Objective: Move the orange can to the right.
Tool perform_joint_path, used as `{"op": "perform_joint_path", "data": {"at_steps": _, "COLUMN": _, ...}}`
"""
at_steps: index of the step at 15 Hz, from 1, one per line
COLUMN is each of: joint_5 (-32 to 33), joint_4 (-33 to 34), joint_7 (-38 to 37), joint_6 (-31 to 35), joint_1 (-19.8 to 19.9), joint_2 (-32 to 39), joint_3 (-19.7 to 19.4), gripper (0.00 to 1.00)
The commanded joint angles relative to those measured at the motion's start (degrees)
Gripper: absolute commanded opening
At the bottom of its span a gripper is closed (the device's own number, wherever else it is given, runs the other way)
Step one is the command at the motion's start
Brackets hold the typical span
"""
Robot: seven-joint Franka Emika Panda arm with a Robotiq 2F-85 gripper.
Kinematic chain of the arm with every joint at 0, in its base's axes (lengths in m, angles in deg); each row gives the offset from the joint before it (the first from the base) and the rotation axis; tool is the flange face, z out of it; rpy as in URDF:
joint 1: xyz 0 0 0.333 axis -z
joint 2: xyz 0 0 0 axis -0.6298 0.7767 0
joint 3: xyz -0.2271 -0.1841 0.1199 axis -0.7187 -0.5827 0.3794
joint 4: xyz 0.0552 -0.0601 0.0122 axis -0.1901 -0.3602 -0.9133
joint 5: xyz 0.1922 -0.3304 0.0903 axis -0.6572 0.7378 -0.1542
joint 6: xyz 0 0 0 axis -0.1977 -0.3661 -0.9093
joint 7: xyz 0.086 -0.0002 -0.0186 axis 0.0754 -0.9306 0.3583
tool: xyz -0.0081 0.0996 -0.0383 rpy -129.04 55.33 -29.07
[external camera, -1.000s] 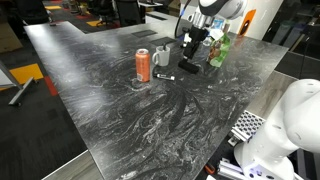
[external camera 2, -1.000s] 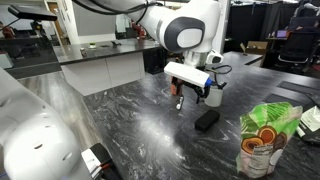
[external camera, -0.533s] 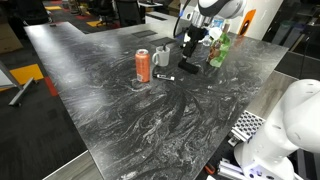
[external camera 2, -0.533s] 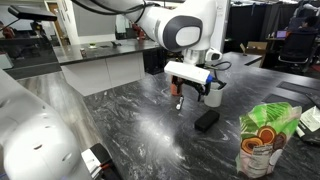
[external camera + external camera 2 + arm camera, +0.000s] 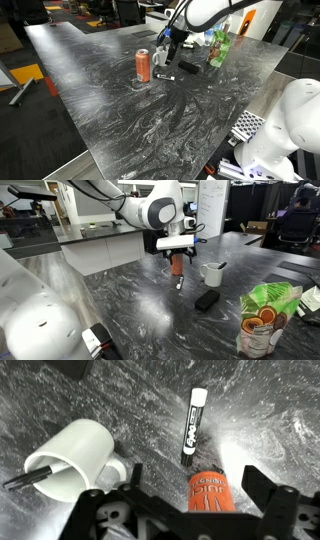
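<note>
- Can [image 5: 143, 66]: upright on the table [image 5: 110, 120], near the mug [image 5: 162, 57], with the marker [image 5: 165, 77] lying close by. Judged not yet shifted right.
- Gripper [image 5: 190, 485]: jaws spread wide, holding nothing. It hangs to the side of the can, which shows low between the fingers in the wrist view, probably lined up to straddle it.
- Can: smooth orange cylinder with pale lettering and a lighter top. Likely thin-walled, so a light squeeze should do.
- Table: dark, glossy, marbled surface.
- Mug: white, glazed, with a dark stick inside. It stands close enough that a finger might clip it.
</note>
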Motion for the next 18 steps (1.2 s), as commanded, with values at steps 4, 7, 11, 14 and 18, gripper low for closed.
{"op": "perform_joint_path", "data": {"at_steps": 4, "joint_5": -16.5, "joint_4": -6.4, "joint_7": 14.4, "joint_6": 22.1, "joint_1": -7.5, "joint_2": 0.7, "joint_3": -6.6, "gripper": 1.00}}
{"op": "perform_joint_path", "data": {"at_steps": 7, "joint_5": -27.1, "joint_4": -5.9, "joint_7": 24.1, "joint_6": 18.2, "joint_1": -14.1, "joint_2": 0.3, "joint_3": -11.8, "gripper": 1.00}}
{"op": "perform_joint_path", "data": {"at_steps": 11, "joint_5": -30.0, "joint_4": -5.0, "joint_7": 29.6, "joint_6": 15.0, "joint_1": -17.2, "joint_2": 1.3, "joint_3": -14.2, "gripper": 1.00}}
{"op": "perform_joint_path", "data": {"at_steps": 14, "joint_5": -31.3, "joint_4": -3.9, "joint_7": 34.2, "joint_6": 18.3, "joint_1": -19.5, "joint_2": 3.4, "joint_3": -16.4, "gripper": 1.00}}
{"op": "perform_joint_path", "data": {"at_steps": 18, "joint_5": -39.1, "joint_4": -0.8, "joint_7": 44.8, "joint_6": 20.9, "joint_1": -25.4, "joint_2": 6.7, "joint_3": -21.0, "gripper": 1.00}}
